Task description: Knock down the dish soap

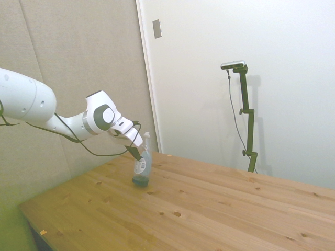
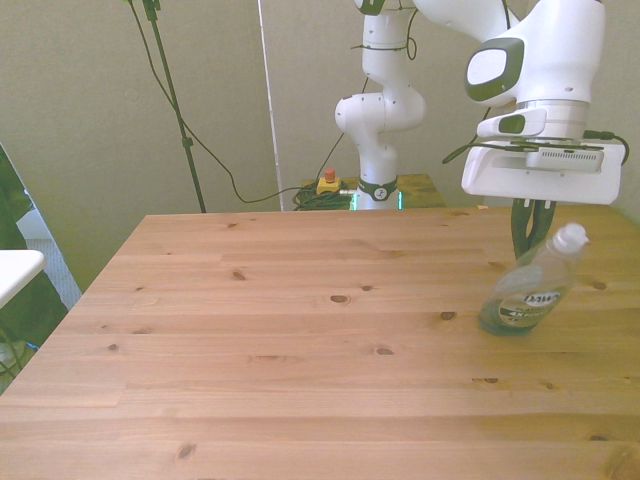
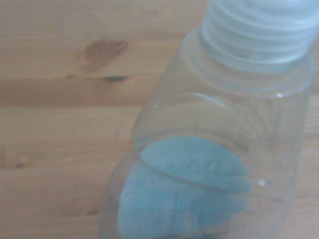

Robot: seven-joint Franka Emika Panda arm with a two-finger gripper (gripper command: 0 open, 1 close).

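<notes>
The dish soap (image 1: pixel 141 167) is a slim clear bottle with a white cap, a round label and blue-teal liquid at its base. It rests on the wooden table (image 1: pixel 220 209) near the front view's right edge. In the front view the dish soap (image 2: pixel 522 298) tilts, its cap leaning toward that view's right. My gripper (image 2: pixel 530 230) hangs just behind its neck, fingers close together and holding nothing. From the side, the gripper (image 1: pixel 137 153) touches the bottle's upper part. The wrist view shows the bottle (image 3: pixel 199 174) from close by, filling much of the picture.
The table's right edge in the front view runs close to the bottle. Bare wooden tabletop (image 2: pixel 280 340) spreads to the front view's left. A yellow box with a red button (image 2: pixel 328 181) lies beyond the far edge. A white surface (image 2: pixel 15 268) juts in at the left.
</notes>
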